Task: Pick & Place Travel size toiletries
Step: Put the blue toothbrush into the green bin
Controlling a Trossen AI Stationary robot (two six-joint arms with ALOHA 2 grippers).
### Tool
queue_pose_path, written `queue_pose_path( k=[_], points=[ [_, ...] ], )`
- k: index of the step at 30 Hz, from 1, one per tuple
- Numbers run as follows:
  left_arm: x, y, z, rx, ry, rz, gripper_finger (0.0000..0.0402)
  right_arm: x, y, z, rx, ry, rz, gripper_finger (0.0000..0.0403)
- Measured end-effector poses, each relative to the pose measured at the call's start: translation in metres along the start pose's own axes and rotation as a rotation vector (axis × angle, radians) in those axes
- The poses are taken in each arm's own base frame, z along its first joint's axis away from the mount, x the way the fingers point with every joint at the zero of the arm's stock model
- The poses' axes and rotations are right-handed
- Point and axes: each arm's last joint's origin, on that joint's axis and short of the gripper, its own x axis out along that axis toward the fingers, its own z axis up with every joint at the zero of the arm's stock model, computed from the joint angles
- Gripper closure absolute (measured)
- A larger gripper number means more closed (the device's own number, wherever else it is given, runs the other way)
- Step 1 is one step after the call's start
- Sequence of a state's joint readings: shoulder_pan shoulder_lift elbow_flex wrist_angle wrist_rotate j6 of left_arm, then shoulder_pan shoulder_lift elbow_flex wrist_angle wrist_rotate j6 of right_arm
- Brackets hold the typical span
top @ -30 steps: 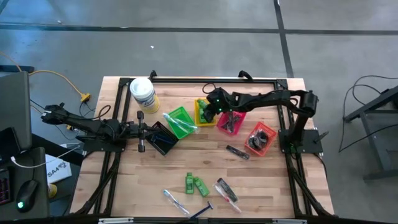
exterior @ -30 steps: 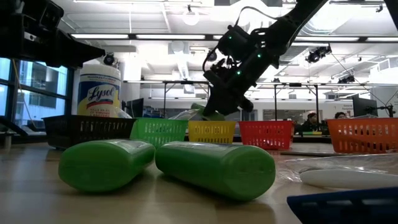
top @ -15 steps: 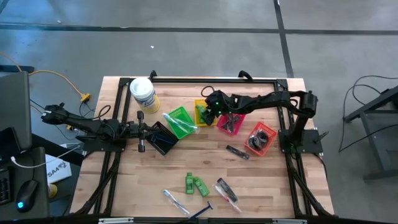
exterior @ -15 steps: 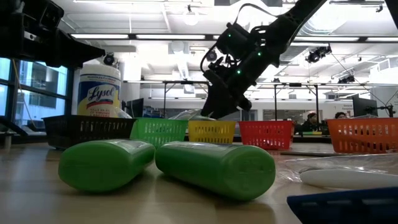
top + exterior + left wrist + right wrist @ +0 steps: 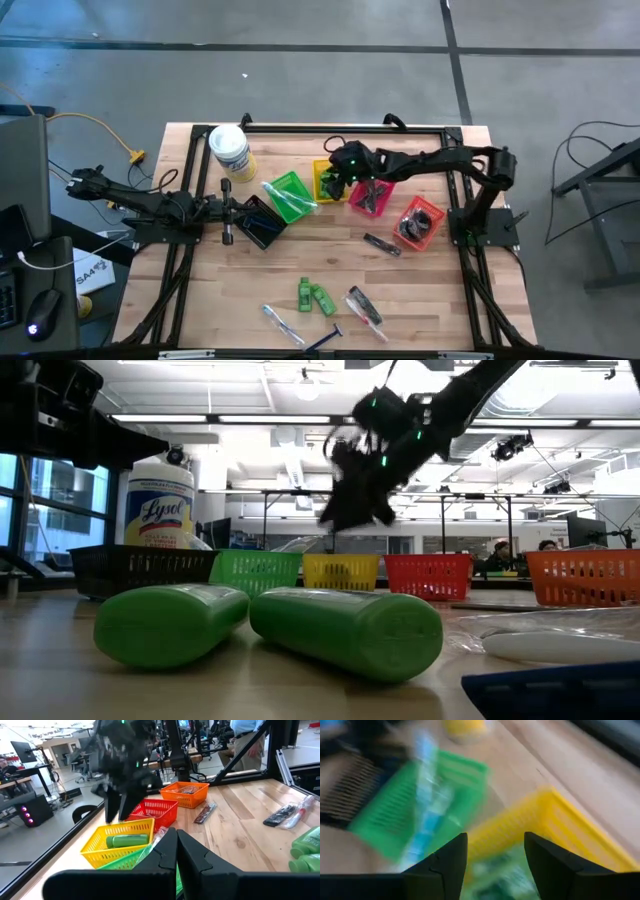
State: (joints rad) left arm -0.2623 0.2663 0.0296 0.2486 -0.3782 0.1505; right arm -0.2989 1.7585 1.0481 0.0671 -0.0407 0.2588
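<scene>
Right claw (image 5: pixel 334 176), fingers apart and seemingly empty, hovers at frame centre above the yellow basket (image 5: pixel 325 180), where a green bottle (image 5: pixel 126 840) lies.

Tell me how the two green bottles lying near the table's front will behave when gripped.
The green bottles lie on their sides with flattened bodies, so a nudge would probably slide them. Their glossy plastic looks slippery. They are small, probably light.
</scene>
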Motion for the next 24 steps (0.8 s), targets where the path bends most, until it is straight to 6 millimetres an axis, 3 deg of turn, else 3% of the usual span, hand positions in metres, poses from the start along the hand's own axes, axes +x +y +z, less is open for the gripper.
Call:
queue_pose_path(
  k=[6,14,19,24],
  points=[
    [0.000,0.000,-0.001,0.006,0.015,-0.002,0.0402,-0.065,0.048,0.033,-0.191,-0.211,0.178,0.0260],
    [0.000,0.000,-0.001,-0.009,0.014,-0.002,0.0402,-0.188,0.093,0.054,-0.384,-0.559,0.360,0.0377],
    [0.000,0.000,-0.001,-0.011,0.014,-0.002,0.0402,-0.245,0.088,0.032,-0.395,-0.710,0.396,0.0398],
    [0.000,0.000,-0.001,-0.012,0.014,-0.002,0.0402,-0.273,0.061,-0.012,-0.375,-0.835,0.425,0.0400]
  ],
)
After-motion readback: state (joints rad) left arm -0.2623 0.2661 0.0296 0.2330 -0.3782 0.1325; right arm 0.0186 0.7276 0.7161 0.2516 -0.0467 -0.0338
